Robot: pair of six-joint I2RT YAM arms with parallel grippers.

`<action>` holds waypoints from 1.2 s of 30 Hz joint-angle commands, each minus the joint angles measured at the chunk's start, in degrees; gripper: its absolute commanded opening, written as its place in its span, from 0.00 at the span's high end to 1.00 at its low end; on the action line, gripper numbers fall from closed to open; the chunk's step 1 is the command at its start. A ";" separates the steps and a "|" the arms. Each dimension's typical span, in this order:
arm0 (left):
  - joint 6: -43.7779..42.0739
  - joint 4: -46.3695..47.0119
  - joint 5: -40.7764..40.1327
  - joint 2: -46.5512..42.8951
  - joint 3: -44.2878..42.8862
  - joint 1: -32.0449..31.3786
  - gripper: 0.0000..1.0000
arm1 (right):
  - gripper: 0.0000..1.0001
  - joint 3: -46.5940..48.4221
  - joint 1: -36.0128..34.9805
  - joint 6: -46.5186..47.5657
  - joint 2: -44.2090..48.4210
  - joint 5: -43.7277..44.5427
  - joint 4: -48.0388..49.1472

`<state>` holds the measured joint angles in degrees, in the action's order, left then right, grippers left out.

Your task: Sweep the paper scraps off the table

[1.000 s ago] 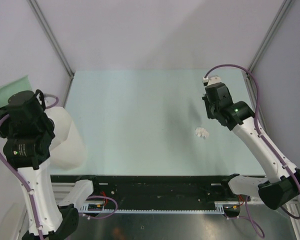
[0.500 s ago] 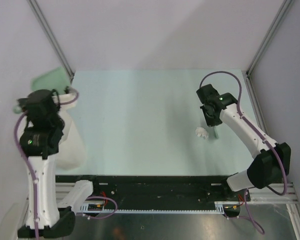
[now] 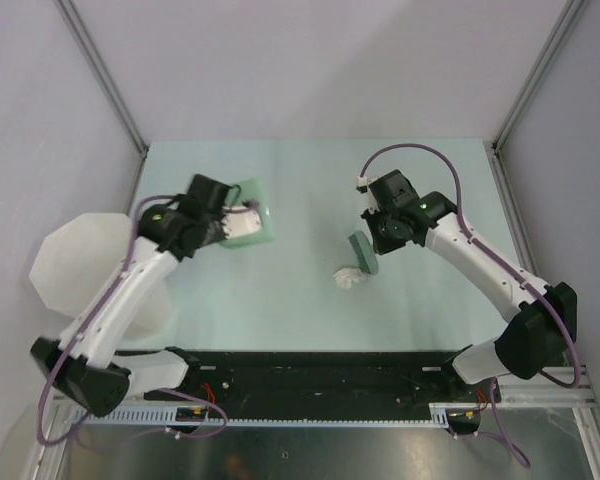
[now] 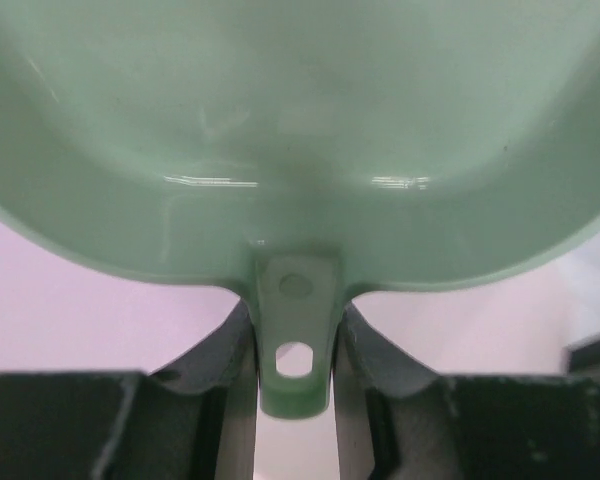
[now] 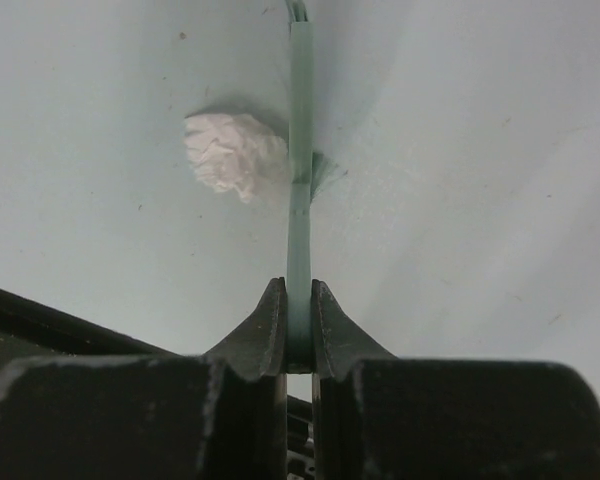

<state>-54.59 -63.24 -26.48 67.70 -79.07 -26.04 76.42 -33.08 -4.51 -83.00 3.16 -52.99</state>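
Paper scraps: one, against one thin green tool clamped in right fingers; left fingers clamp one dustpan.

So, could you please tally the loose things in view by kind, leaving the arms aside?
paper scrap: 1
green dustpan: 1
green sweeping tool: 1
white bin: 1
Total: 4

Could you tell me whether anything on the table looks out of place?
Only one crumpled paper scrap lies loose on the table, against the green sweeping tool in the right gripper. The dustpan in the left gripper is apart from it. Nothing looks damaged.
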 commanded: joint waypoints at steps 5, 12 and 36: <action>13.27 -7.33 22.17 13.41 12.17 -10.50 1.00 | 1.00 6.36 0.56 -2.86 4.08 14.66 -6.66; 15.56 -7.16 24.81 27.72 10.52 -15.70 1.00 | 1.00 8.92 -1.20 -7.35 0.48 22.42 -15.03; 19.87 0.84 29.63 36.81 7.17 -15.53 1.00 | 1.00 6.72 -7.27 -6.21 6.44 -6.00 7.21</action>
<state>-35.31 -65.01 -3.16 107.09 -72.01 -42.09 81.87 -42.04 -9.67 -84.36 -6.66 -51.03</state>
